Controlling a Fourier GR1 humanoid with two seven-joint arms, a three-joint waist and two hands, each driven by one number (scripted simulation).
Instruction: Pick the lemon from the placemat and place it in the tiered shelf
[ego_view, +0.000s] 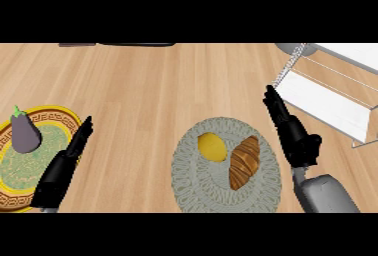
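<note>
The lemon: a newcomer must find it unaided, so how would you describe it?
Find the round grey placemat on the wooden counter. Two items lie on it: the lemon is the left one, plain yellow, unlike the longer brown croissant beside it.
</note>
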